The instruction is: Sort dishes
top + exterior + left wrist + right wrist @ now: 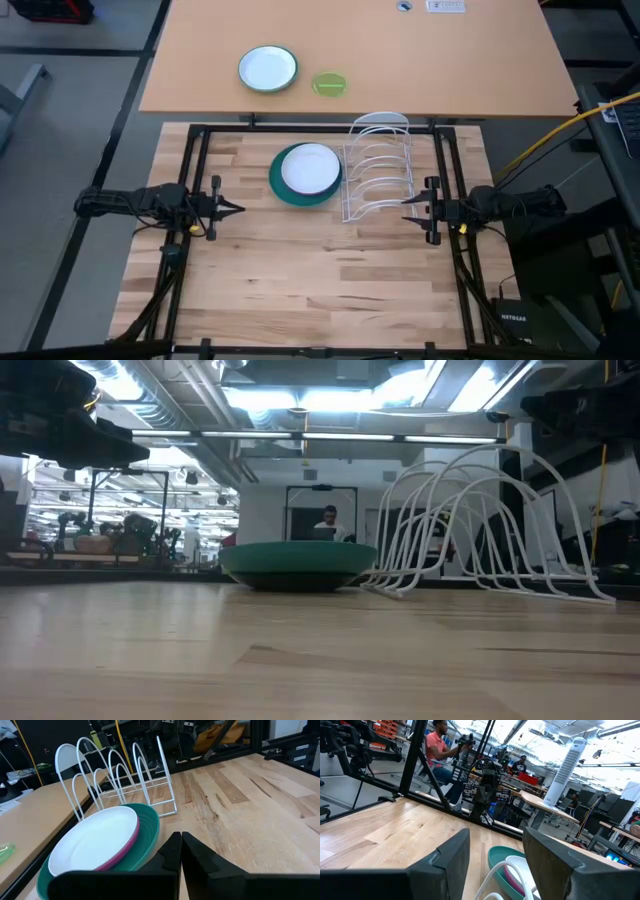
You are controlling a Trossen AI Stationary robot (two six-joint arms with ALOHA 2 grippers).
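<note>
Three dishes lie stacked on the wooden table: a large teal plate (pixel 279 186) at the bottom, a magenta-pink plate (pixel 131 841) on it, and a plain white plate (pixel 311 167) on top. The stack also shows in the low view (pixel 298 563). The dark red speckled bowl is out of view. My left gripper (pixel 236 209) is shut and empty, left of the stack and a little nearer. My right gripper (pixel 405 209) is open and empty, by the near right of the white wire rack (pixel 378 170).
The wire rack (pixel 120 775) stands right beside the stack, to its right. On the tan table beyond lie a white plate with a green rim (pixel 268 69) and a small lime-green dish (pixel 329 84). People sit in the room behind (pixel 437 747).
</note>
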